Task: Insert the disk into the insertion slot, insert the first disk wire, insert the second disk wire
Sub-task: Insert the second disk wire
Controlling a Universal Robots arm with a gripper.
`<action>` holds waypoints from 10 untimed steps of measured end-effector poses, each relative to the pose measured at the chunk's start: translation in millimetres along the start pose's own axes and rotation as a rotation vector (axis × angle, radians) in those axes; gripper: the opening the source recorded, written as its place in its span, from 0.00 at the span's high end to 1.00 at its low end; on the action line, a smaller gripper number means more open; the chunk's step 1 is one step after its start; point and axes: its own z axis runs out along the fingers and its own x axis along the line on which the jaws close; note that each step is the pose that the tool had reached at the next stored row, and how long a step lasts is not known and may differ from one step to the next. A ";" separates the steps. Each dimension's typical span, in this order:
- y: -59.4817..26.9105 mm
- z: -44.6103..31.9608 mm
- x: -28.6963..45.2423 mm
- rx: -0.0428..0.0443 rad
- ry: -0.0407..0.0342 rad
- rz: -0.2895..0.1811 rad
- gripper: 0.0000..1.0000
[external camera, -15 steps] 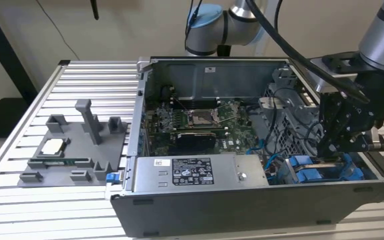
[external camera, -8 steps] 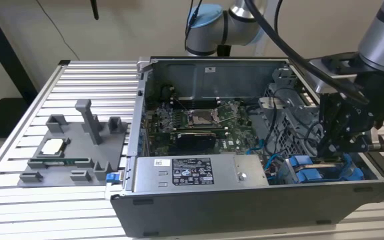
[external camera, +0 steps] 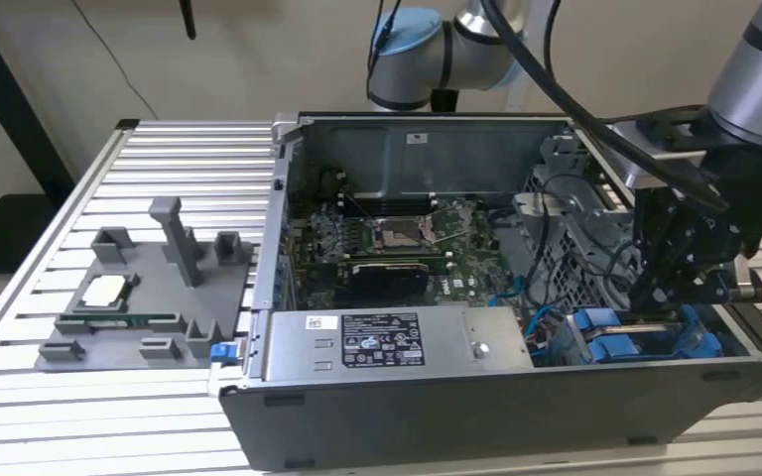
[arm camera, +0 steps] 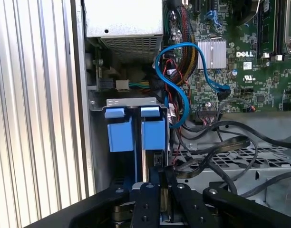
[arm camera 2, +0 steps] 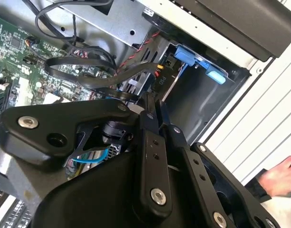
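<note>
One claw (external camera: 659,302) hung low inside the open case (external camera: 487,397), at the corner with the blue tabs. Its black fingers (arm camera: 160,190) were pressed close together on a thin edge, and I could not tell what that thin thing was. Right in front of the claw, in the first wrist view, stood the slot (arm camera: 134,130) with two blue tabs side by side. I could not tell if the disk was in there. A blue wire (arm camera: 176,78) looped just beside the slot, and thick black wires (arm camera: 221,142) crowded near the fingers. Past the wires lay the green board (arm camera: 252,61). A silver box (external camera: 388,342) sat beyond the slot. A hand (arm camera 2: 278,176) rested outside the case.
</note>
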 end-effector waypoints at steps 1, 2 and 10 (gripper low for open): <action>0.1 0.1 0.1 0.0028 -0.0003 0.000 0.84; 0.0 0.1 0.1 0.0053 -0.0005 0.000 0.84; 0.0 0.5 -0.4 0.0194 -0.0011 0.000 0.84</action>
